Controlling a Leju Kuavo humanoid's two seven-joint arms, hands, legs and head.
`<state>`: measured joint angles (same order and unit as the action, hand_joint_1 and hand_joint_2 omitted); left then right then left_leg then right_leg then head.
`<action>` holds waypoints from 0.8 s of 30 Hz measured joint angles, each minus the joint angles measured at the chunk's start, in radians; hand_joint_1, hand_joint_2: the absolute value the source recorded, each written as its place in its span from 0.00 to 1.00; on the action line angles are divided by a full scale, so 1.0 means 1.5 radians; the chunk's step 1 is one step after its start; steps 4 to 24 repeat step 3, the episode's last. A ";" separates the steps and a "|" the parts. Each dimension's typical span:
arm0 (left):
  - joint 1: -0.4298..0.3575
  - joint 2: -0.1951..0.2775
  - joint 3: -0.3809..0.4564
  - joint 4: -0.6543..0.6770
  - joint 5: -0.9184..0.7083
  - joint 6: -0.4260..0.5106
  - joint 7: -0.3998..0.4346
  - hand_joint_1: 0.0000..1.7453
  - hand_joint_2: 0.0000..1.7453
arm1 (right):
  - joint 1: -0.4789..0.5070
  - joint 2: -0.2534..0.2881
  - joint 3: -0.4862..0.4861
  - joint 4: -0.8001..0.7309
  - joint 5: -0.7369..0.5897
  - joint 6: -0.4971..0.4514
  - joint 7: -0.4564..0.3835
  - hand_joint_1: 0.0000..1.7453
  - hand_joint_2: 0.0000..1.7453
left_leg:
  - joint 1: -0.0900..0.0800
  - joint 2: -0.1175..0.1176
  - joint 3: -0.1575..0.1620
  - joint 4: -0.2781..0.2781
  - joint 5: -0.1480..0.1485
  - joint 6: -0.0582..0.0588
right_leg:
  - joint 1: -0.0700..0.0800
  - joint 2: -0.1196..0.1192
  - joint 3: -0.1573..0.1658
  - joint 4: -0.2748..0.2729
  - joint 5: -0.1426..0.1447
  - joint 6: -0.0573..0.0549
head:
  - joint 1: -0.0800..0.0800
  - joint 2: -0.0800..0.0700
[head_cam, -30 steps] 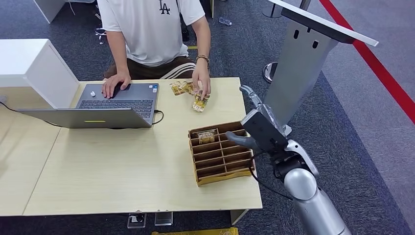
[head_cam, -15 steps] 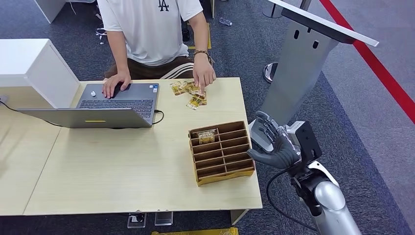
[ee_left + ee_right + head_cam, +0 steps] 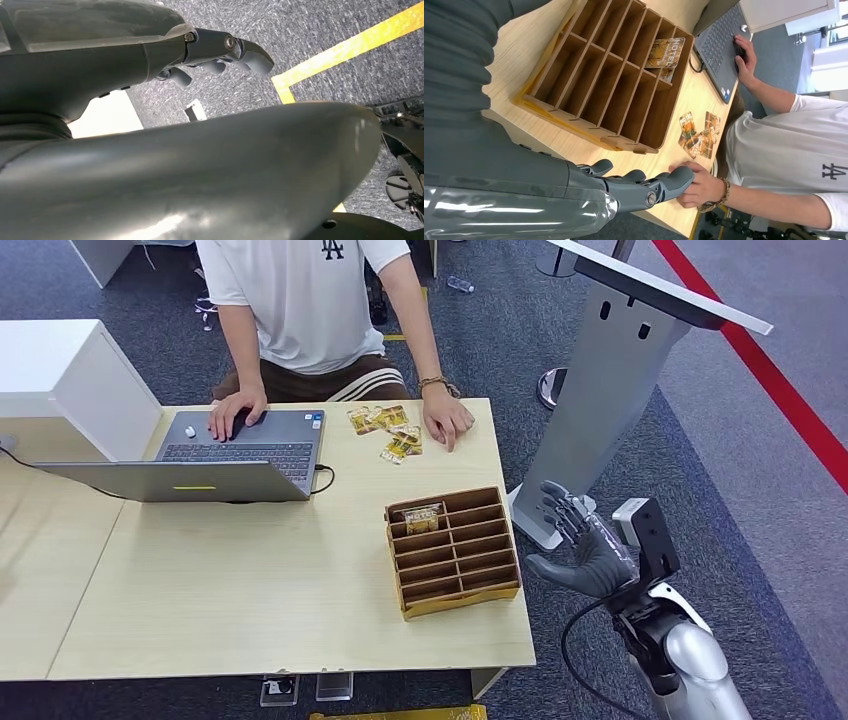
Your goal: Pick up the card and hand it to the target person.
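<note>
One printed card (image 3: 422, 517) stands in the back left slot of the wooden organiser (image 3: 455, 555); the right wrist view shows that card (image 3: 665, 52) and the organiser (image 3: 609, 85) too. Several more cards (image 3: 388, 430) lie loose on the table in front of the person (image 3: 310, 300), whose hand (image 3: 447, 423) rests flat just right of them. My right hand (image 3: 588, 548) hangs past the table's right edge, beside the organiser, fingers spread and holding nothing. Its fingers (image 3: 644, 186) stretch out empty. My left hand (image 3: 215, 55) hangs over the floor, fingers apart from the thumb, empty.
An open laptop (image 3: 215, 455) sits at the table's back left, with the person's other hand (image 3: 235, 412) on it. A white cabinet (image 3: 70, 380) stands at the left. A grey slanted stand (image 3: 610, 370) rises right behind my right hand. A red line (image 3: 770, 370) crosses the carpet.
My right hand has pulled back from above the organiser's right side and dropped to beyond the table's right edge. The person's hand has left the loose cards and slid right.
</note>
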<state>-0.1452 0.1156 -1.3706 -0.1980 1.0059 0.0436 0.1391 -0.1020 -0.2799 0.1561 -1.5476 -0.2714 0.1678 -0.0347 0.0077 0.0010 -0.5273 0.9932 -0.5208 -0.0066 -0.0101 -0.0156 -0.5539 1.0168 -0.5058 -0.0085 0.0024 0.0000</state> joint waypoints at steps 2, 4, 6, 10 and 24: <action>0.000 0.000 0.000 0.000 0.001 0.001 0.001 0.00 0.00 | 0.000 0.000 0.000 0.001 0.000 0.000 0.000 0.00 1.00 | 0.000 0.000 0.000 0.000 0.000 0.000 | 0.000 0.000 0.000 0.000 0.000 0.000 | 0.000 0.000; 0.000 0.000 0.000 0.000 0.001 0.001 0.001 0.00 0.00 | 0.000 0.000 0.000 0.002 0.000 0.000 0.000 0.00 1.00 | 0.000 0.000 0.000 0.000 0.000 0.000 | 0.000 0.000 0.000 0.000 0.000 0.000 | 0.000 0.000; 0.000 0.000 0.000 0.000 0.001 0.001 0.001 0.00 0.00 | 0.000 0.000 0.000 0.002 0.000 0.000 0.000 0.00 1.00 | 0.000 0.000 0.000 0.000 0.000 0.000 | 0.000 0.000 0.000 0.000 0.000 0.000 | 0.000 0.000; 0.000 0.000 0.000 0.000 0.001 0.001 0.001 0.00 0.00 | 0.000 0.000 0.000 0.002 0.000 0.000 0.000 0.00 1.00 | 0.000 0.000 0.000 0.000 0.000 0.000 | 0.000 0.000 0.000 0.000 0.000 0.000 | 0.000 0.000; 0.000 0.000 0.000 0.000 0.001 0.001 0.001 0.00 0.00 | 0.000 0.000 0.000 0.002 0.000 0.000 0.000 0.00 1.00 | 0.000 0.000 0.000 0.000 0.000 0.000 | 0.000 0.000 0.000 0.000 0.000 0.000 | 0.000 0.000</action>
